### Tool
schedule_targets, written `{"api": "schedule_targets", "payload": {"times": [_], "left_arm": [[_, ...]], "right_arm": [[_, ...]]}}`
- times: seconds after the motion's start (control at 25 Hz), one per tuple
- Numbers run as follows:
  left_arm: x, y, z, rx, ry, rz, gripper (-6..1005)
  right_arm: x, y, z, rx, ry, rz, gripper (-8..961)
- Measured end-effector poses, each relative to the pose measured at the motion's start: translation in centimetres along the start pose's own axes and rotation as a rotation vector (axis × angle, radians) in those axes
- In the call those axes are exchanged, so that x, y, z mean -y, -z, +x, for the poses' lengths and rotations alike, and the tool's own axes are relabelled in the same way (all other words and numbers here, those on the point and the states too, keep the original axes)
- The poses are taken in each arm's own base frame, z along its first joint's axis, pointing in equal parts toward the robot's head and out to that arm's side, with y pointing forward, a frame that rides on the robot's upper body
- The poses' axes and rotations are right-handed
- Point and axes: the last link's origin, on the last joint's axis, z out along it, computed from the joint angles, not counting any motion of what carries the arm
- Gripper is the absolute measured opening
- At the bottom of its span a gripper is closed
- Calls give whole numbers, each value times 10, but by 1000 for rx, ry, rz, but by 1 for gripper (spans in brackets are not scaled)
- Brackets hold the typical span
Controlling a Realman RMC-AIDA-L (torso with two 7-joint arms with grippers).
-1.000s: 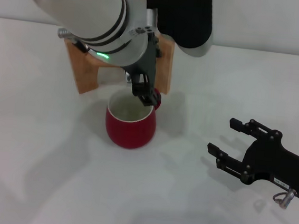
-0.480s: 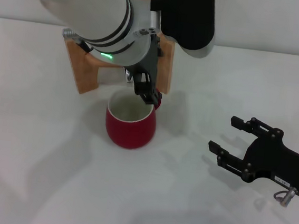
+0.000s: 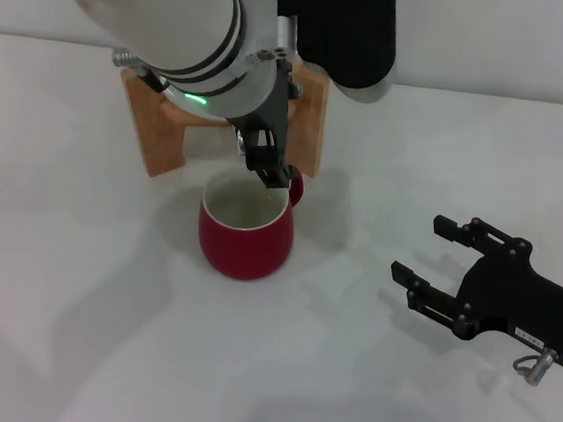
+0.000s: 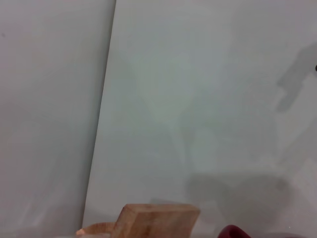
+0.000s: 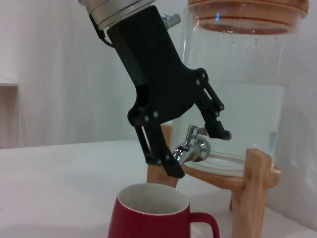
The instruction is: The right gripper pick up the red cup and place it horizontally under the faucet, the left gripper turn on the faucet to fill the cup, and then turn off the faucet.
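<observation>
The red cup (image 3: 244,235) stands upright on the white table in front of the wooden stand, under the faucet; it also shows in the right wrist view (image 5: 148,218). The chrome faucet (image 5: 192,148) sticks out from the clear water jug (image 5: 237,74). My left gripper (image 3: 271,165) reaches down over the cup's far rim. In the right wrist view it (image 5: 198,152) is open, with one finger on each side of the faucet. I see no water stream. My right gripper (image 3: 436,261) is open and empty, low over the table to the right of the cup.
The wooden stand (image 3: 159,139) holds the jug behind the cup; one leg shows in the right wrist view (image 5: 252,183). My left arm hides the jug in the head view. Bare white table (image 3: 100,333) lies in front and left.
My left gripper has shifted slightly up and back toward the stand, uncovering more of the cup's handle. The cup and my right gripper have hardly moved.
</observation>
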Motion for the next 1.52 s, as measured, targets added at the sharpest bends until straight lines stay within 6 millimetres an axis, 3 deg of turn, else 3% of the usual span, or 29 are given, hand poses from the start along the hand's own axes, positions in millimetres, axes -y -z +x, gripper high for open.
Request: {"api": "schedule_targets", "payload": {"times": [0.36,0.56,0.72,1.12,1.36,1.52], "left_arm": [[-2,4,4,-26,-16,14,887],[-12,19,5,-83,-8,33,887],[-23,33,-8,-131,59,37,887],[-52,56,-78,-332,451,-9,887],[-52,65,-139,-542,773,-41,887],[-53,58,-183,-688,1007,-64,887]], "right_arm": [[1,0,0,0,0,3,708],[3,2,0,-1,-2,14,708],[4,3,0,1,-3,15,708],[4,5,1,-1,-4,16,708],[4,5,1,1,-8,15,708],[4,5,1,2,-28,15,708]]}}
